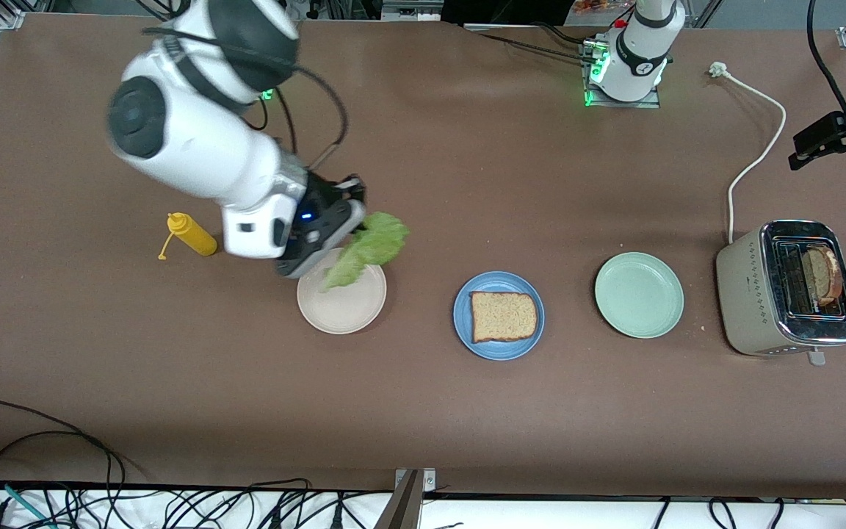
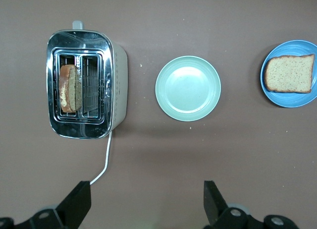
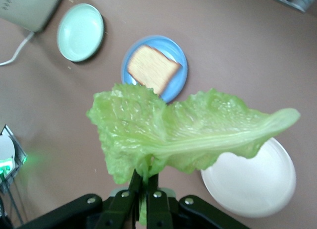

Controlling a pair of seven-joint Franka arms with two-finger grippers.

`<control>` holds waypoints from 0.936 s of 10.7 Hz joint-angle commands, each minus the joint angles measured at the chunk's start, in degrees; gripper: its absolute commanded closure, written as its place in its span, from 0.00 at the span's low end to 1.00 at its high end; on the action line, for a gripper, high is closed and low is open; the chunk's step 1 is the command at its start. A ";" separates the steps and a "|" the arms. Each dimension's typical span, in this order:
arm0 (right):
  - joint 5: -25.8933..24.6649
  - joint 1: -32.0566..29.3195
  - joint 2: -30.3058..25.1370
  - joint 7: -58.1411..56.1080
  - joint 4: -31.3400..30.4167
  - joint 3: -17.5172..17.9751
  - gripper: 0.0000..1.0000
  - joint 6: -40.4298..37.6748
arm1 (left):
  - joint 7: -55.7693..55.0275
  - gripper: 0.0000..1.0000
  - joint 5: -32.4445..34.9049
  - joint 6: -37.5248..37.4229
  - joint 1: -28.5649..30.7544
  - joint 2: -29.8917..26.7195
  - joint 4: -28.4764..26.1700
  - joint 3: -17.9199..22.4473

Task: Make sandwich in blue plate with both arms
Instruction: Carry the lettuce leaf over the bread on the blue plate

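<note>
The blue plate (image 1: pixel 499 350) (image 2: pixel 292 99) (image 3: pixel 176 83) lies mid-table with one brown bread slice (image 1: pixel 504 317) (image 2: pixel 290 73) (image 3: pixel 151 70) flat on it. My right gripper (image 1: pixel 346 224) (image 3: pixel 146 182) is shut on the edge of a ruffled green lettuce leaf (image 1: pixel 368 250) (image 3: pixel 168 135), which hangs in the air over the beige plate (image 1: pixel 342 305) (image 3: pixel 252 184). A second bread slice (image 1: pixel 825 275) (image 2: pixel 69 87) stands in the toaster (image 1: pixel 757 294) (image 2: pixel 116 85). My left gripper (image 1: pixel 832 159) (image 2: pixel 147 194) waits open and empty, high over the bare table beside the toaster.
A mint-green plate (image 1: pixel 639 294) (image 2: pixel 188 88) (image 3: pixel 79 33) lies between the blue plate and the toaster. A yellow mustard bottle (image 1: pixel 189 235) lies beside the right arm. The toaster's white cord (image 1: pixel 753 158) (image 2: pixel 105 159) runs toward the left arm's base (image 1: pixel 628 70).
</note>
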 commanded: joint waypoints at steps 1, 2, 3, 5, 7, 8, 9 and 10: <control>-6.19 8.91 5.69 2.03 1.36 0.41 1.00 15.47 | 0.03 0.00 1.81 -1.47 0.06 0.84 1.94 -0.31; -7.96 11.46 8.49 2.74 1.36 0.41 1.00 22.15 | 0.03 0.00 1.81 -1.47 0.06 0.84 1.94 -0.31; -9.28 13.49 11.39 3.62 1.27 0.41 1.00 28.22 | 0.03 0.00 1.81 -1.47 0.06 0.84 1.94 -0.31; -9.90 16.48 17.02 3.89 1.27 0.32 1.00 38.17 | 0.03 0.00 1.81 -1.47 0.06 0.92 1.94 -0.31; -12.53 17.72 20.90 3.89 1.19 0.32 1.00 44.69 | 0.03 0.00 1.81 -1.39 0.15 1.01 1.94 -0.31; -13.94 17.82 22.39 3.89 1.19 0.32 1.00 46.89 | 0.03 0.00 1.90 -1.39 0.06 1.01 1.94 -0.31; -14.56 17.99 23.63 3.89 1.19 0.32 1.00 48.65 | 0.03 0.00 2.07 -1.39 0.06 1.01 1.94 -0.31; -15.09 17.99 24.77 3.80 1.19 0.23 1.00 49.80 | 0.03 0.00 2.16 -1.39 0.06 1.01 1.94 -0.31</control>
